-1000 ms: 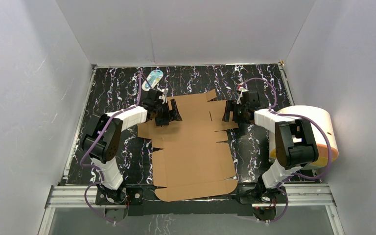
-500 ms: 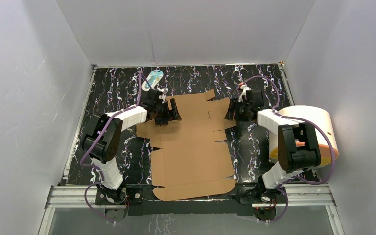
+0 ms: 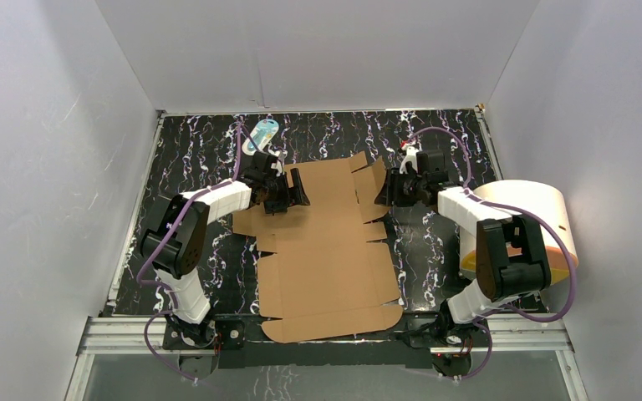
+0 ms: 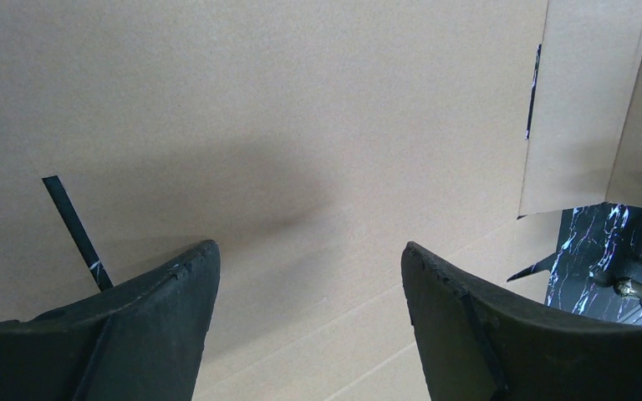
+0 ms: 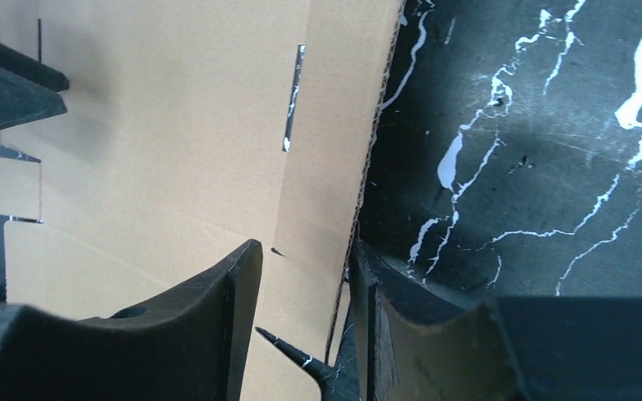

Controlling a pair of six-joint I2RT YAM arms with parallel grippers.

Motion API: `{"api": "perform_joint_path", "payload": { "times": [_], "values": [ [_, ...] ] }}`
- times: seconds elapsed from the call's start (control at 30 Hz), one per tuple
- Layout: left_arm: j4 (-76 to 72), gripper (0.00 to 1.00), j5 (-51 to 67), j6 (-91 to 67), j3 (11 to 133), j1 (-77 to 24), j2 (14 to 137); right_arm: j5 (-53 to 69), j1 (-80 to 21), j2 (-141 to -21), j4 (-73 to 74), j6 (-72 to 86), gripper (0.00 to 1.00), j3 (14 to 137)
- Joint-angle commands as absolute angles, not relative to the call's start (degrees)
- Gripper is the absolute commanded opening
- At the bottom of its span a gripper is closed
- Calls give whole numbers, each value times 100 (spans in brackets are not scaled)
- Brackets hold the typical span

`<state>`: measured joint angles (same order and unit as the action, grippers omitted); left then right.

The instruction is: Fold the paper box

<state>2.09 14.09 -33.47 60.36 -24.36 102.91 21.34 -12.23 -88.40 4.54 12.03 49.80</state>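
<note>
A black table (image 3: 192, 159) veined with white carries the paper box (image 3: 326, 259), a brown die-cut sheet lying mostly flat. Beyond the sheet's far-left corner lies a small white-and-blue oval item (image 3: 262, 132); right of the sheet stands a cream cylinder with orange base (image 3: 535, 217).

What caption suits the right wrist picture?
Right gripper straddling the raised side flap of the paper box, above the black marbled table.

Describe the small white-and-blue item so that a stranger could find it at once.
Start at the black marbled table and go to its far edge, left of centre. The small white-and-blue oval item lies there, beyond the flat brown cardboard sheet. Nothing else on the table is so small or blue.
</note>
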Motion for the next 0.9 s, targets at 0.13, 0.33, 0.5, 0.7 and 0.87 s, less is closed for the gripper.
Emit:
{"api": "perform_joint_path", "payload": {
  "times": [0.13, 0.33, 0.5, 0.7, 0.87],
  "values": [
    [247, 77, 1409, -3331, 5851, -2462, 10329, 2468, -1590, -8769, 400, 1197, 57, 5485],
    [233, 77, 1398, -3323, 5821, -2466, 10258, 2493, -1872, -8644, 435, 1304, 66, 5701],
    [211, 77, 1422, -3331, 5814, -2466, 10244, 2537, -1964, -8657, 347, 1420, 67, 5732],
    [193, 77, 1413, -3340, 5783, -2461, 10209, 2733, -2221, -8895, 117, 1566, 67, 5775],
    [164, 77, 1415, -3349, 5749, -2461, 10179, 2662, -2486, -9070, 57, 1632, 68, 5902]
  ]
}}
